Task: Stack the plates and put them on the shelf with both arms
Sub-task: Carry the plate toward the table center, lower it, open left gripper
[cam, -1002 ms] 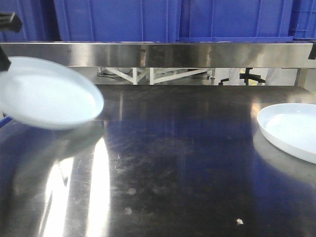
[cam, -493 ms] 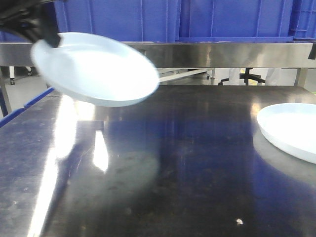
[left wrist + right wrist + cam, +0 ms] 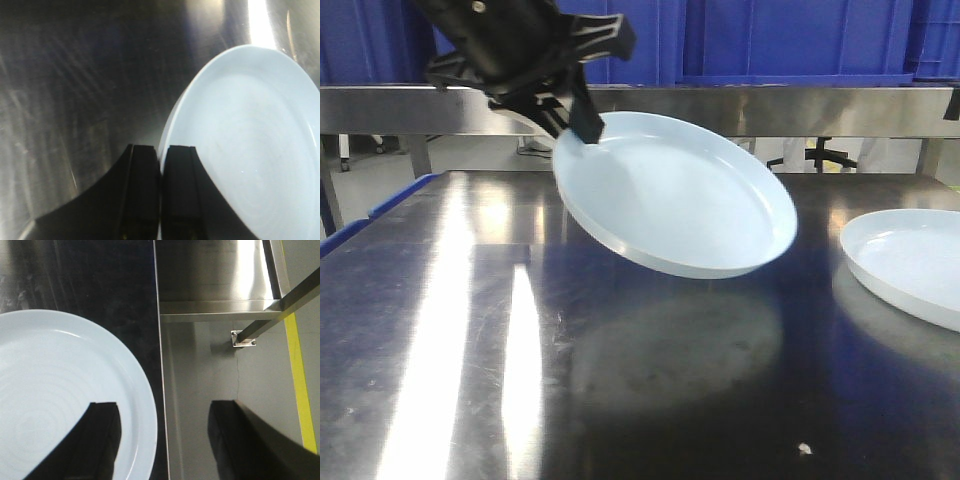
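Here, at the upper left of the front view, the left gripper (image 3: 582, 128) holds the first plate (image 3: 680, 200) by its near rim, and the wrist view shows its jaws pressed together on that rim (image 3: 161, 167), one inside the dish and one outside. The first plate hangs clear of the dark steel surface (image 3: 470, 350), tilted so its far edge dips to the right, with its blurred reflection on the metal below. Behind it a steel shelf rail (image 3: 770, 110) runs across, with blue crates (image 3: 770, 40) above. Further right, well apart from the lifted dish, the second plate (image 3: 910, 265) lies flat on the surface near its right edge. The right gripper (image 3: 165, 410) hovers above it with jaws spread wide, one over the second plate (image 3: 60, 400) and the other out past the surface edge, above a floor with a yellow line (image 3: 300, 370).
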